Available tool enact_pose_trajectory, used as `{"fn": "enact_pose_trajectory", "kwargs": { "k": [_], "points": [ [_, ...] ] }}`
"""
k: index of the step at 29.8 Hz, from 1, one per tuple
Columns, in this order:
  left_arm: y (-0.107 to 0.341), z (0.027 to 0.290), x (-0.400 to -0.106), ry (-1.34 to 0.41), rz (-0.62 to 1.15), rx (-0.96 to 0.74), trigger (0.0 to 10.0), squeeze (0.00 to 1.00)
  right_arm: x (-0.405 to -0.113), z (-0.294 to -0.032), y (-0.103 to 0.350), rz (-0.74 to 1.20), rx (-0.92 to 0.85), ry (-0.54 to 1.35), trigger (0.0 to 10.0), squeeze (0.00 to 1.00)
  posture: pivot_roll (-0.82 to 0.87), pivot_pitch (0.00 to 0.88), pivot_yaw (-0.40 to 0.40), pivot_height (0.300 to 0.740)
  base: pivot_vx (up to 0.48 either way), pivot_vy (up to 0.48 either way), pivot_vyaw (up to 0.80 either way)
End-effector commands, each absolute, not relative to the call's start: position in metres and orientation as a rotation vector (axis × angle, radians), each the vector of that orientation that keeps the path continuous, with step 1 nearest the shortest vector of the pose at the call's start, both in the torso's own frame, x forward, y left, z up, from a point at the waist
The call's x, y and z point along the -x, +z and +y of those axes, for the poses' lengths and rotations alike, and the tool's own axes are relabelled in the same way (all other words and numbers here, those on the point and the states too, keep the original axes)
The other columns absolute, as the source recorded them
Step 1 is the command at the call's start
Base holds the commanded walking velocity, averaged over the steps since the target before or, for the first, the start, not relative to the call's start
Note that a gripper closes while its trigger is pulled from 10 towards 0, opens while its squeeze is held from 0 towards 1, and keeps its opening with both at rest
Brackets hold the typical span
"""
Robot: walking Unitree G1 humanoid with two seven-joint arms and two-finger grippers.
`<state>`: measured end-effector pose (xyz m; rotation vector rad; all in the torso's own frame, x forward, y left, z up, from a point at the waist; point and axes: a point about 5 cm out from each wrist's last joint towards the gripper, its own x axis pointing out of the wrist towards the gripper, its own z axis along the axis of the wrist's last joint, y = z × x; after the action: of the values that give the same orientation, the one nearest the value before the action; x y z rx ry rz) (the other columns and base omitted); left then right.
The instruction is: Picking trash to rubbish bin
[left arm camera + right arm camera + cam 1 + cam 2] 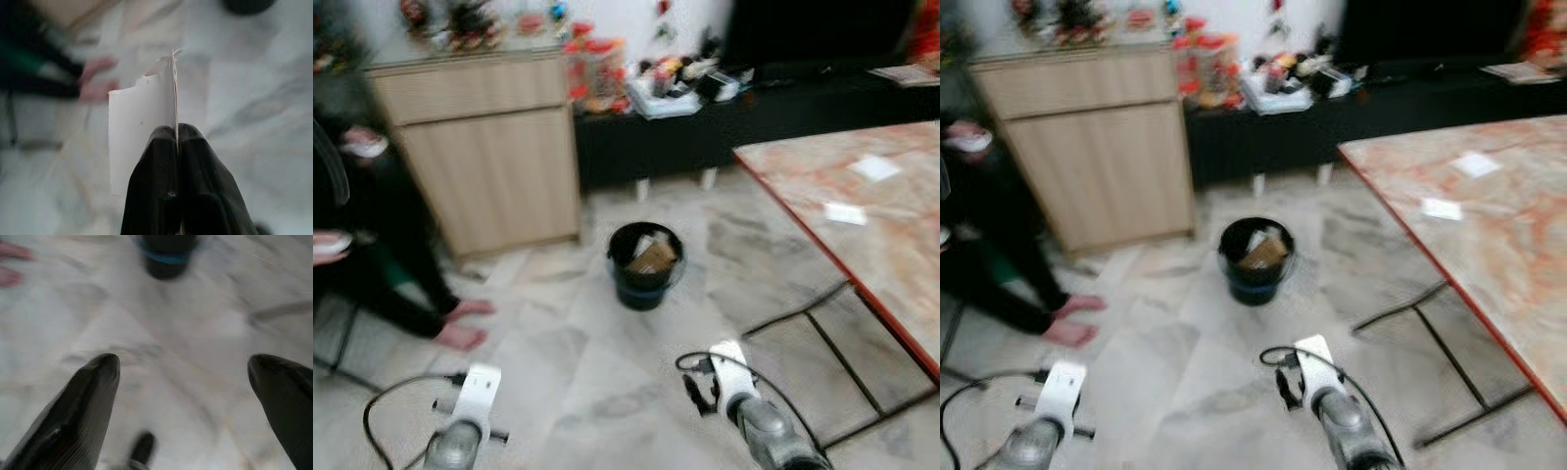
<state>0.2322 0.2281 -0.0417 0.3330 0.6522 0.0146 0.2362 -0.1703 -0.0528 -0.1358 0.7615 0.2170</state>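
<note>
A black rubbish bin [641, 290] with a blue band stands on the tiled floor ahead of me, with paper and cardboard scraps inside it. In the left wrist view my left gripper [176, 133] is shut on a white piece of paper [137, 137], held edge-on above the floor. My right gripper [183, 363] is open with nothing between its fingers, and the bin [168, 257] lies ahead of it. Both silver arms, left [470, 411] and right [744, 401], reach in from below, short of the bin.
A marble-topped table [901, 264] with a red edge stands at the right, with two white paper pieces [845, 212] on it. A person sits at the left, bare feet [462, 325] on the floor. A wooden cabinet [489, 157] and a black low bench [734, 127] line the back wall.
</note>
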Motion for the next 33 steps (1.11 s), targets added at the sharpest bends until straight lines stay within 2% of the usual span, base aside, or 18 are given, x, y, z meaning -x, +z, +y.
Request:
{"fn": "enact_pose_trajectory", "kwargs": {
  "k": [1,33],
  "points": [
    [-0.0436,0.2276,-0.2299,0.010,0.663,-0.340,10.0,0.00,-0.2412,-0.1721,-0.0496,0.755,0.134,0.203,10.0,0.00,-0.05,0.000,-0.013,0.740,0.480,0.000,0.00],
    [-0.0413,0.2289,-0.2327,0.020,0.652,-0.346,10.0,0.00,-0.2392,-0.1674,-0.0514,0.755,0.110,0.195,10.0,0.00,-0.03,0.004,-0.012,0.740,0.480,0.000,0.00]
  ]
}}
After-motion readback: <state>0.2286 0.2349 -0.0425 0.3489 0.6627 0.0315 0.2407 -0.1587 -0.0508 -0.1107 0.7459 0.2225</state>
